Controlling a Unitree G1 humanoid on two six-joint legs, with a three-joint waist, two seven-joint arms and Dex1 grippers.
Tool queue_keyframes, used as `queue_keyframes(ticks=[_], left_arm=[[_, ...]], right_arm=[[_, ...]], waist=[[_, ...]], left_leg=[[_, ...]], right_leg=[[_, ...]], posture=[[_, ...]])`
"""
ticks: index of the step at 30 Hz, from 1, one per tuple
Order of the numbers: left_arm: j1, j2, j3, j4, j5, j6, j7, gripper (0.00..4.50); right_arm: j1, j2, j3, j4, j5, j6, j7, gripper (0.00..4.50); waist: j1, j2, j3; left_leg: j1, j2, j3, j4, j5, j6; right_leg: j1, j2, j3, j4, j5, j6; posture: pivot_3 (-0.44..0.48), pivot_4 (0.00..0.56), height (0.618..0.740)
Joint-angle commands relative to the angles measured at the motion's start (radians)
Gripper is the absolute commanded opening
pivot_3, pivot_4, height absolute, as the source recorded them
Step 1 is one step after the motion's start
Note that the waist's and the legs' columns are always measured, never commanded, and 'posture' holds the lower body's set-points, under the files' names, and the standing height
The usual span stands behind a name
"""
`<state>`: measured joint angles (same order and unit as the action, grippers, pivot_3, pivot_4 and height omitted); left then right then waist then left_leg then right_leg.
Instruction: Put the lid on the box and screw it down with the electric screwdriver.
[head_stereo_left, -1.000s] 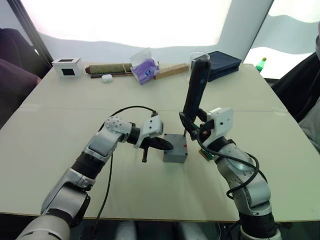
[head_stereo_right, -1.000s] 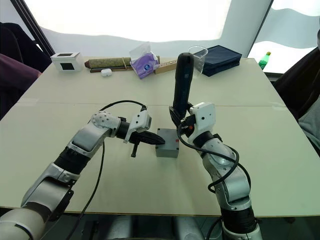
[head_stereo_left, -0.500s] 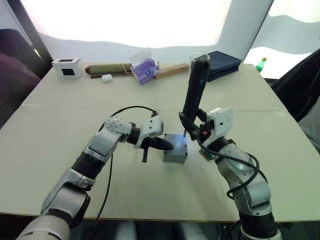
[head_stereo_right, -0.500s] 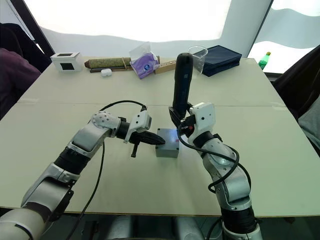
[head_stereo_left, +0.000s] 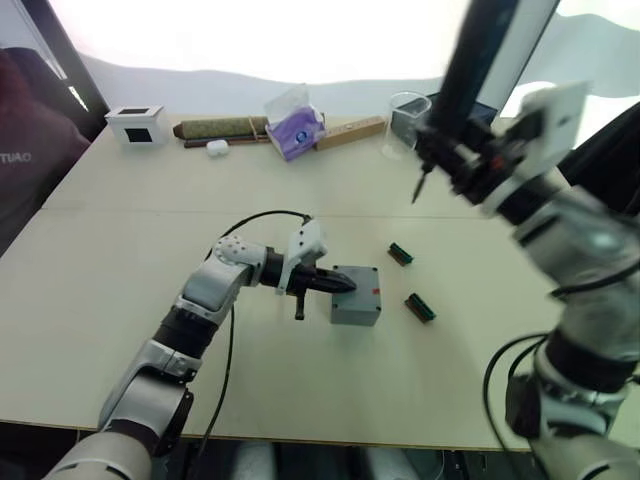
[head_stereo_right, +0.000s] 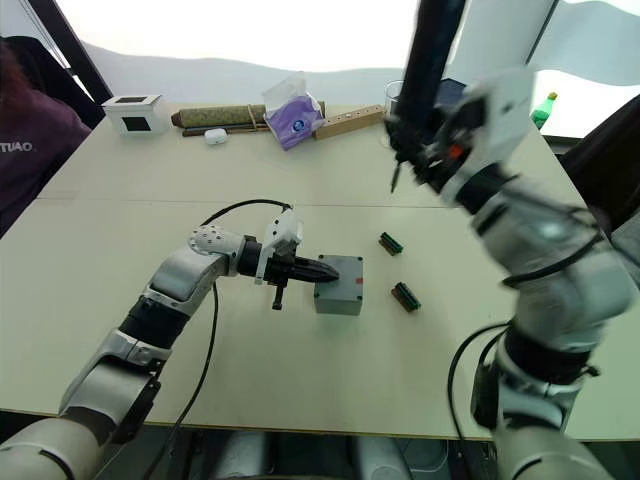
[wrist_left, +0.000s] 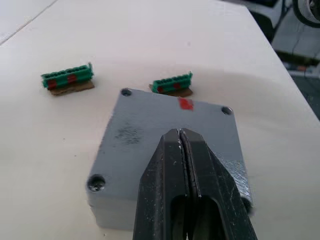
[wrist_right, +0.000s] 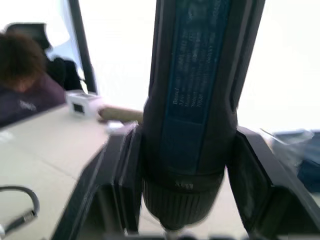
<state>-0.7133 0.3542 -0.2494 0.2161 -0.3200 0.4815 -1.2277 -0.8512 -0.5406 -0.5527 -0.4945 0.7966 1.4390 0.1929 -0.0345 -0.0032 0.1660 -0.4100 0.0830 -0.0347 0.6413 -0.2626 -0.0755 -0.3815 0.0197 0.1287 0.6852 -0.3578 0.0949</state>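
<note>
Item 1: box (head_stereo_left: 356, 296), small grey square enclosure, resting on the tabletop (head_stereo_left: 120, 260) near its centre. A red mark shows on its top near the 3 o'clock edge.

Item 2: lid (wrist_left: 170, 131), flat grey plate, seated on top of the box with edges flush; screw recesses visible at the corners in the left wrist view.

Item 3: left tool (head_stereo_left: 340, 285), fingers pressed together with nothing between them, tips resting on the lid from the 9 o'clock side.

Item 4: electric screwdriver (head_stereo_right: 425, 70), thick black cylinder, held upright and raised well above the tabletop toward 1 o'clock of the box, thin metal bit pointing down and well apart from the lid.

Item 5: right tool (wrist_right: 175, 170), its 2 black fingers clamped on either side of the screwdriver body near the lower end.

Item 6: 2 green connector strips (head_stereo_left: 401, 253) on the tabletop, between 2 and 3 o'clock of the box; the nearer one lies just beside the box, the other a little farther back.

Item 7: far edge of the tabletop, at 12 o'clock, from 9 toward 3: white box with black window (head_stereo_left: 135, 124), rolled mat (head_stereo_left: 220, 128), small white case (head_stereo_left: 216, 147), purple tissue pack (head_stereo_left: 296, 126), wooden block (head_stereo_left: 350, 132), clear cup (head_stereo_left: 405, 122).

Item 8: a person in a dark top (head_stereo_left: 30, 150) at the 9 o'clock edge of the tabletop.
</note>
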Motion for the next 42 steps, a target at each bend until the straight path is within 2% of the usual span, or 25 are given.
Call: queue_keyframes(ticks=[1, 5, 7, 9, 14, 18, 23, 28, 29, 31, 34, 35, 39, 42], left_arm=[[-0.047, 0.015, 0.078, -0.076, -0.102, 0.079, -0.023, 0.00], [-0.058, 0.057, 0.063, -0.132, -0.119, 0.098, -0.067, 0.00], [-0.057, 0.092, 0.038, -0.175, -0.114, 0.092, -0.106, 0.00], [-0.058, 0.120, 0.015, -0.210, -0.104, 0.074, -0.137, 0.00], [-0.048, 0.103, 0.002, -0.219, -0.068, 0.015, -0.086, 0.00], [-0.019, 0.106, -0.009, -0.245, -0.079, 0.030, -0.079, 0.00], [-0.010, 0.103, -0.009, -0.238, -0.079, 0.031, -0.070, 0.00], [0.000, 0.100, -0.010, -0.216, -0.073, 0.020, -0.068, 0.00], [0.000, 0.099, -0.011, -0.213, -0.072, 0.019, -0.067, 0.00], [0.000, 0.098, -0.011, -0.211, -0.072, 0.018, -0.067, 0.00], [-0.003, 0.098, -0.011, -0.206, -0.071, 0.018, -0.068, 0.00], [-0.003, 0.099, -0.011, -0.204, -0.071, 0.017, -0.069, 0.00], [-0.017, 0.107, -0.006, -0.180, -0.065, 0.012, -0.078, 0.00], [-0.037, 0.125, 0.024, -0.147, -0.076, 0.034, -0.080, 0.00]], right_arm=[[-0.016, -0.165, -0.078, 0.183, 0.150, 0.175, -0.039, 2.08], [0.076, -0.406, 0.030, 0.427, 0.328, 0.175, -0.134, 2.08], [0.156, -0.524, 0.107, 0.500, 0.428, 0.175, -0.104, 2.08], [0.227, -0.590, 0.185, 0.538, 0.482, 0.175, -0.074, 2.08], [0.259, -0.600, 0.264, 0.633, 0.487, 0.175, -0.081, 2.08], [0.248, -0.562, 0.323, 0.674, 0.382, 0.175, -0.047, 2.08], [0.196, -0.506, 0.330, 0.755, 0.304, 0.175, -0.021, 2.08], [0.185, -0.477, 0.361, 0.749, 0.245, 0.175, 0.000, 2.08], [0.186, -0.475, 0.365, 0.748, 0.230, 0.175, 0.005, 2.57], [0.185, -0.467, 0.364, 0.747, 0.204, 0.175, 0.008, 3.13], [0.184, -0.467, 0.368, 0.736, 0.176, 0.175, 0.023, 4.22], [0.183, -0.466, 0.370, 0.731, 0.166, 0.175, 0.028, 4.44], [0.196, -0.488, 0.387, 0.654, 0.107, 0.153, 0.061, 4.44], [0.178, -0.499, 0.340, 0.561, 0.101, 0.138, 0.096, 4.44]], waist=[[0.004, 0.001, 0.002], [0.011, 0.005, 0.005], [0.014, 0.005, 0.005], [0.011, 0.004, 0.006], [-0.002, 0.005, 0.006], [-0.010, 0.005, 0.008], [-0.009, 0.006, 0.008], [-0.006, 0.006, 0.009], [-0.006, 0.006, 0.009], [-0.005, 0.006, 0.009], [-0.006, 0.006, 0.009], [-0.006, 0.006, 0.009], [-0.007, 0.006, 0.009], [-0.008, 0.006, 0.009]], left_leg=[[0.000, 0.000, 0.000, 0.000, 0.000, 0.000], [-0.003, -0.001, 0.005, -0.003, 0.000, 0.001], [-0.003, -0.001, 0.006, -0.004, 0.000, 0.001], [-0.003, -0.001, 0.007, -0.006, 0.000, 0.000], [-0.003, -0.001, 0.007, -0.006, 0.000, 0.000], [-0.003, -0.001, 0.007, -0.003, -0.001, 0.003], [-0.003, 0.000, 0.007, -0.003, 0.000, 0.001], [-0.003, -0.001, 0.007, -0.003, 0.001, -0.001], [-0.003, -0.001, 0.007, -0.003, 0.001, -0.001], [-0.003, -0.001, 0.007, -0.003, 0.001, -0.001], [-0.003, -0.001, 0.007, -0.003, 0.001, -0.001], [-0.003, 0.000, 0.007, -0.002, 0.001, -0.001], [-0.003, -0.001, 0.006, -0.001, 0.001, -0.001], [-0.003, 0.000, 0.006, -0.001, 0.001, -0.001]], right_leg=[[0.000, 0.000, 0.000, 0.000, 0.000, 0.000], [-0.007, -0.001, 0.005, -0.001, 0.000, 0.000], [-0.008, 0.000, 0.006, -0.001, 0.000, 0.000], [-0.009, 0.000, 0.007, -0.003, 0.000, 0.000], [-0.010, 0.001, 0.009, -0.003, 0.000, 0.000], [-0.010, 0.001, 0.009, -0.001, 0.000, 0.001], [-0.010, 0.001, 0.009, -0.001, 0.000, 0.000], [-0.010, 0.001, 0.009, -0.001, 0.000, 0.000], [-0.010, 0.001, 0.009, -0.001, 0.000, 0.000], [-0.010, 0.001, 0.009, -0.001, 0.000, 0.000], [-0.010, 0.001, 0.009, -0.001, 0.000, 0.000], [-0.009, 0.001, 0.009, -0.001, 0.000, 0.001], [-0.009, 0.001, 0.009, -0.001, 0.000, 0.000], [-0.009, 0.001, 0.008, -0.001, 0.000, 0.001]], posture=[[0.000, 0.150, 0.740], [0.000, 0.150, 0.740], [0.000, 0.150, 0.740], [0.000, 0.150, 0.740], [0.000, 0.150, 0.740], [0.000, 0.150, 0.740], [0.000, 0.150, 0.740], [0.000, 0.150, 0.740], [0.000, 0.150, 0.740], [0.000, 0.150, 0.740], [0.000, 0.150, 0.740], [0.000, 0.150, 0.740], [0.000, 0.150, 0.740], [0.000, 0.150, 0.740]])
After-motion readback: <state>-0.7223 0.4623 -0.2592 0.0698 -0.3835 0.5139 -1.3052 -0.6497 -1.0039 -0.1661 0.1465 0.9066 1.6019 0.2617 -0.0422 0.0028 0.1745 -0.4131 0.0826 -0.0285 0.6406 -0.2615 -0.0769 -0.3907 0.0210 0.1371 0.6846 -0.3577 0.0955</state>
